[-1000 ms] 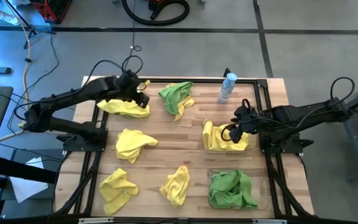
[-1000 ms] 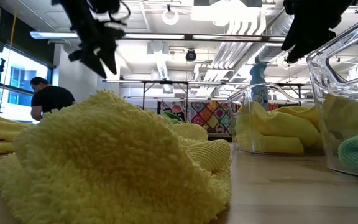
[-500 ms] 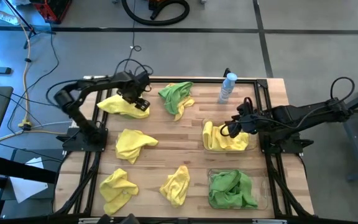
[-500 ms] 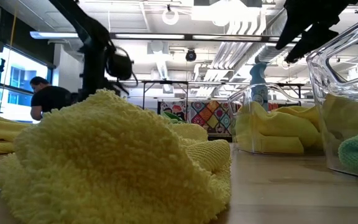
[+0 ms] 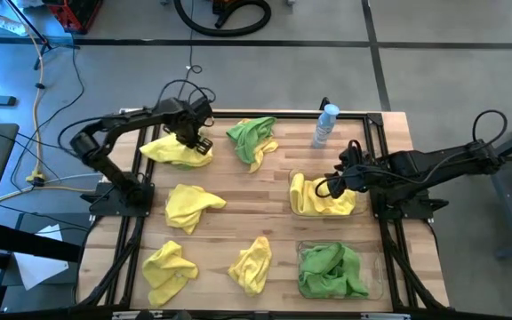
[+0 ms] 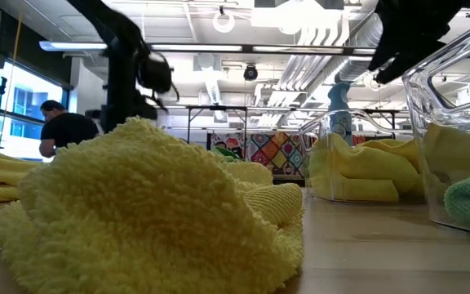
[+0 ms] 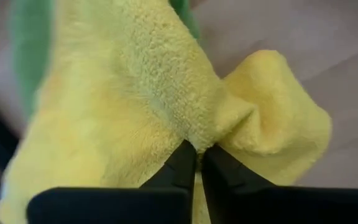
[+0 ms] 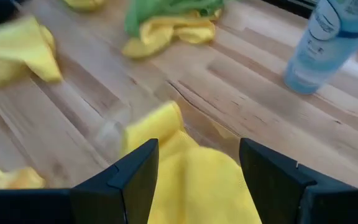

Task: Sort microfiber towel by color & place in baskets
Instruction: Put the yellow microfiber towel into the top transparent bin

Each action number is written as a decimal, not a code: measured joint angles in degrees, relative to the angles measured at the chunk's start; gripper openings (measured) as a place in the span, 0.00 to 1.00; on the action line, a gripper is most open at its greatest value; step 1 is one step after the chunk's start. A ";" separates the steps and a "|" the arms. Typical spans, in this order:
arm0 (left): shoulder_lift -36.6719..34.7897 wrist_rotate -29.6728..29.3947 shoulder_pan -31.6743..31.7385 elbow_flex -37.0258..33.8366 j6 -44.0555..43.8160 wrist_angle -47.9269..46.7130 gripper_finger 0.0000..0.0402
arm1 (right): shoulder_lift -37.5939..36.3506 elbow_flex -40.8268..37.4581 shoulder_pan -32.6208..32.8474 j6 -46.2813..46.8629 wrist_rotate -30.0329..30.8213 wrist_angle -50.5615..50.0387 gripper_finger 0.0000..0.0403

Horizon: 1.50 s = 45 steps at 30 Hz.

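Note:
My left gripper (image 5: 199,142) is shut on a yellow towel (image 5: 174,152) that lies at the table's far left. My right gripper (image 5: 331,186) is open and empty above the far clear basket (image 5: 295,206), which holds yellow towel (image 5: 323,203). The near clear basket (image 5: 373,267) holds green towel (image 5: 330,271). A green towel (image 5: 249,133) lies on a yellow one (image 5: 265,153) at the far middle. Three more yellow towels (image 5: 191,205) (image 5: 168,267) (image 5: 252,263) lie loose on the table. My left gripper pinches a raised fold of the yellow towel (image 7: 199,138) between its two fingertips (image 7: 180,167), at the towel's right end. The fingers come from above, pointing down. The towel lies rumpled on the table, bunched up at the fingers.
A clear bottle (image 5: 325,125) with a blue cap stands at the far edge, right of the green towel. A black metal frame (image 5: 376,169) runs around the table. In the low view a person (image 6: 64,131) shows in the room behind the table.
My left gripper has come down onto the right end of the far-left yellow towel, and the left arm's elbow has swung in toward the table.

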 joint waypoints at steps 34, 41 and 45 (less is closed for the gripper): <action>9.29 -20.39 -46.36 46.75 -20.40 19.76 0.00 | -21.46 0.00 0.07 -18.18 -4.90 -10.94 0.55; 22.23 -13.63 -46.30 55.91 -17.63 23.61 0.00 | -21.87 0.00 0.07 -18.41 -5.01 -11.62 0.55; 28.81 -9.03 -45.84 58.00 -18.30 25.74 0.00 | -22.29 0.00 0.07 -19.39 -5.35 -11.60 0.55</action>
